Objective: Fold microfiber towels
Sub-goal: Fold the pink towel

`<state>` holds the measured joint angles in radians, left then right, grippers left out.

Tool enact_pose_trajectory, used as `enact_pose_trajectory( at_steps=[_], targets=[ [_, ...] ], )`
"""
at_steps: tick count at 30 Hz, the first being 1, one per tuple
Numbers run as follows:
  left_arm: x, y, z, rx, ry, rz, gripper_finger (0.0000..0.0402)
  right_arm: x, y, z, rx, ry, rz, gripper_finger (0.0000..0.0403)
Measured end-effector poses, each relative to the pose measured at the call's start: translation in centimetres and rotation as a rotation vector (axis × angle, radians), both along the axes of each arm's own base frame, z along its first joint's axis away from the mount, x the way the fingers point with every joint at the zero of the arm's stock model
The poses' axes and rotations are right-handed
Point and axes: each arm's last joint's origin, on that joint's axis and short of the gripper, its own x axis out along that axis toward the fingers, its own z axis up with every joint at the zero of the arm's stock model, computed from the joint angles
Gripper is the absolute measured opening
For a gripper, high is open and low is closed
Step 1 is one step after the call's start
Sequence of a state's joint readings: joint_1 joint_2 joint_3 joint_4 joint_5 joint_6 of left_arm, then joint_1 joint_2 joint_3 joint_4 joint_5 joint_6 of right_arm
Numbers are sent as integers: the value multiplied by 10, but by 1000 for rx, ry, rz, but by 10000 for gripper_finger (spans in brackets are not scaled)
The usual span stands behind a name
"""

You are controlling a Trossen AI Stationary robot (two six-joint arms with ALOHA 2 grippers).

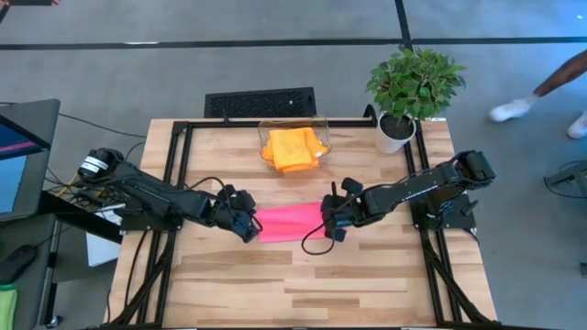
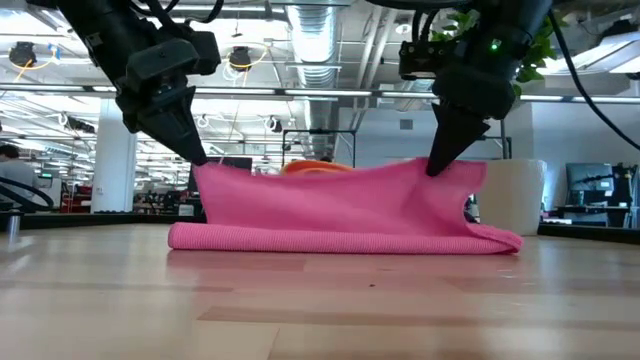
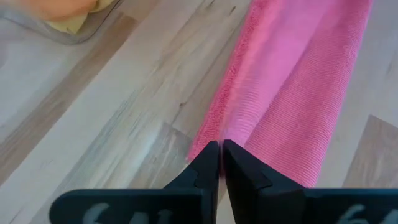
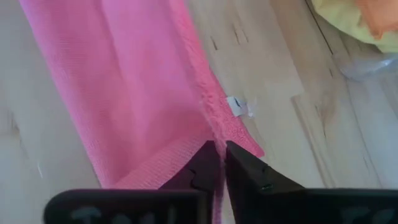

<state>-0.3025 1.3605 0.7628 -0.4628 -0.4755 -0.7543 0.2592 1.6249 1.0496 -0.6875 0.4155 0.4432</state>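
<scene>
High view: two tools, left tool point(image 1: 248, 226) and right tool point(image 1: 330, 223), each pinching one pink towel point(image 1: 289, 223) (folded).

A light wooden table point(image 1: 367, 284) is seen bearing a pink towel point(image 1: 289, 223) between the two grippers, with a clear bin point(image 1: 293, 128) and a potted plant point(image 1: 408, 92) set beyond them.

pink towel point(image 1: 289, 223) lies between left tool point(image 1: 248, 225) and right tool point(image 1: 330, 223).
</scene>
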Motion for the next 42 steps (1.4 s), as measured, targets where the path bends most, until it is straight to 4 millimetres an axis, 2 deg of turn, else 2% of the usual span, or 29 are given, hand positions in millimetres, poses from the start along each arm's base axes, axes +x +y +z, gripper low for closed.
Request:
enact_pose_trajectory(
  at_steps=[4, 11, 14, 18, 22, 29, 33, 37, 39, 42],
  targets=[
    [1, 3, 0, 4, 2, 3, 39, 1, 0, 0, 0, -11, 7, 83],
    [2, 8, 0, 40, 28, -43, 107, 2, 0, 1, -20, 1, 52, 156],
    [2, 3, 0, 32, 62, -169, 126, 1, 5, 0, 10, 15, 113, 178],
    [6, -18, -9, 90, 93, -403, 137, 3, 14, 1, 103, 17, 220, 190],
    [17, -37, -27, 158, 95, -533, 137, 4, 21, 2, 127, -11, 248, 190],
    [32, -49, -65, 222, 209, -559, 137, 3, 29, 2, 130, -21, 275, 180],
    [41, -52, -72, 235, 228, -556, 137, 2, 32, 3, 133, -27, 282, 176],
    [42, -53, -70, 230, 236, -549, 129, 2, 32, 3, 135, -28, 278, 176],
    [41, -53, -67, 231, 258, -547, 106, 2, 32, 3, 136, -28, 277, 175],
    [43, -53, -60, 237, 315, -550, 46, 2, 32, 3, 136, -29, 275, 172]
  ],
)
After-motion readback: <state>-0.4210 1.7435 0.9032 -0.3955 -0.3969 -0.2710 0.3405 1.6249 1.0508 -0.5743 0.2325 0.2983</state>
